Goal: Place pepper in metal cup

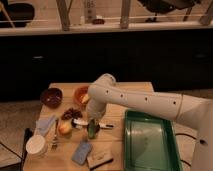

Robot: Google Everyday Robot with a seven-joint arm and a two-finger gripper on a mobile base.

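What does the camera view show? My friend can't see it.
A white robot arm reaches over a wooden table, its gripper low at a small green pepper near the middle. A round red-yellow fruit lies just left of it in the picture, a green tray right, an orange bowl behind.

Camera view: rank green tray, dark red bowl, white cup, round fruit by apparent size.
1. Green tray.
2. Dark red bowl and white cup look alike; cup sits nearer, so unranked.
3. Round fruit.
Hand hangs low beside the fruit.
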